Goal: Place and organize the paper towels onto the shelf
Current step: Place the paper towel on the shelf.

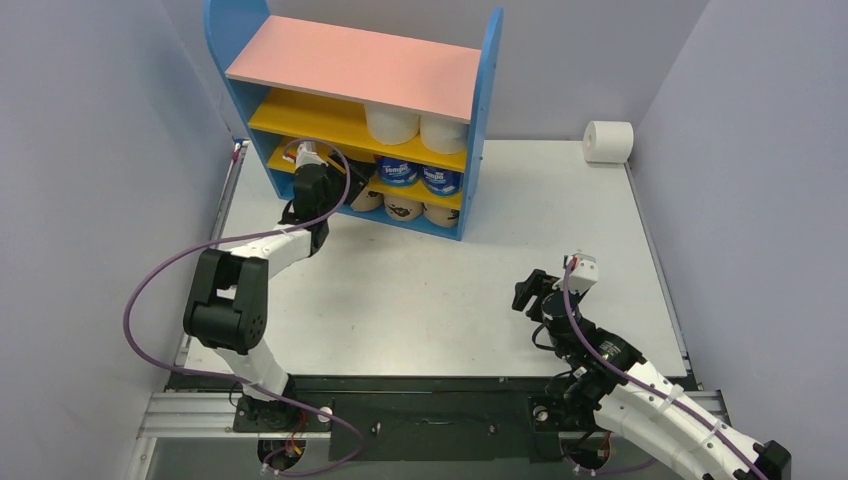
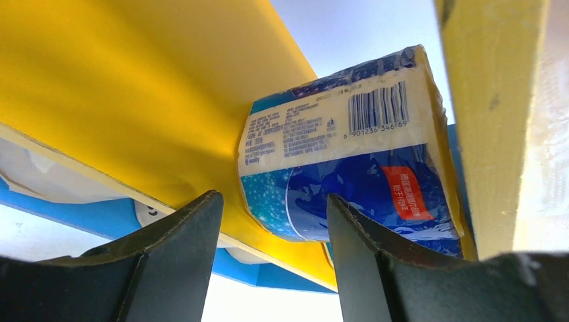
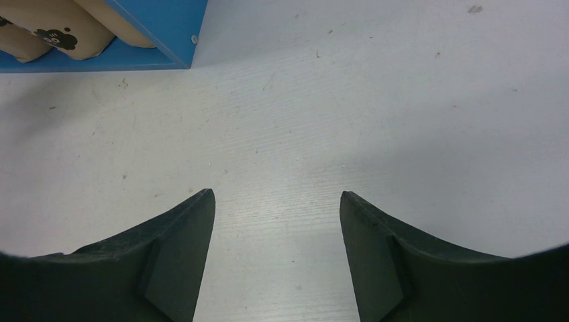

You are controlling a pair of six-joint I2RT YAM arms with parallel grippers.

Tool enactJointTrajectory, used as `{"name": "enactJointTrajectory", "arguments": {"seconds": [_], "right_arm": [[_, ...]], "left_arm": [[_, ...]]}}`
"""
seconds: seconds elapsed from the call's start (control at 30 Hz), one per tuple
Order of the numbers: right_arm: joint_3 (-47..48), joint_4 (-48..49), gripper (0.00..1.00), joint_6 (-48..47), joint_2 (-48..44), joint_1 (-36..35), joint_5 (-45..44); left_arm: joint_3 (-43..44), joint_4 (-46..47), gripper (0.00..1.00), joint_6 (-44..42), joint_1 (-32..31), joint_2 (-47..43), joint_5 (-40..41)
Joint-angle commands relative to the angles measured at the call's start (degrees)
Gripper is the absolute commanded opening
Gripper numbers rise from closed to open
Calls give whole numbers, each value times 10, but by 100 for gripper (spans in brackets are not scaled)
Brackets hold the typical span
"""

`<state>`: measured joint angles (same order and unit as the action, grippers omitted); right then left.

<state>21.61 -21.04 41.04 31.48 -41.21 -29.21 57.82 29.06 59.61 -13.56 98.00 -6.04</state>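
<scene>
From top cam, can make out shelf (image 1: 355,65) at far L of table (image 1: 450,270): 2 white rolls (image 1: 391,122) on upper yellow tier, 2 blue-wrapped rolls (image 1: 398,170) on lower yellow tier, tan rolls (image 1: 403,208) on blue base. Also spot lone white roll (image 1: 608,141) lying on its side at far R corner, well apart from shelf. Seen from above only; missing from both wrist cams, unlike one of the white pair.

In L wrist cam, find L gripper (image 2: 275,261) released, jaws spread, clamping nothing. Just past tips, see barcode roll (image 2: 349,168), blue-wrapped, resting on yellow board. Overlaps R finger in frame; can't tell if touching. Can't tell either which of the blue ones from top cam it matches. From above, can see those tips: at middle of lower yellow tier, just L of the blue rolls.

In R wrist cam, find R gripper (image 3: 276,258) released too, jaws wide above table surface, nothing between. At top L of that frame, catch shelf's blue base corner plus tan rolls w/ black print. Via top cam, place R gripper mid-R of table, well apart from shelf.
</scene>
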Motion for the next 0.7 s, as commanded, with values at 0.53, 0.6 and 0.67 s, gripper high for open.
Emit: {"name": "enactJointTrajectory", "arguments": {"seconds": [0.53, 0.6, 0.67], "right_arm": [[4, 12, 64, -1, -7, 3, -17], [4, 12, 64, -2, -7, 3, -17], [3, 14, 64, -2, -6, 3, -17]], "left_arm": [[-19, -9, 61, -8, 8, -94, 58], [-36, -29, 63, -20, 7, -129, 91], [-54, -51, 66, -32, 7, -165, 119]]}}
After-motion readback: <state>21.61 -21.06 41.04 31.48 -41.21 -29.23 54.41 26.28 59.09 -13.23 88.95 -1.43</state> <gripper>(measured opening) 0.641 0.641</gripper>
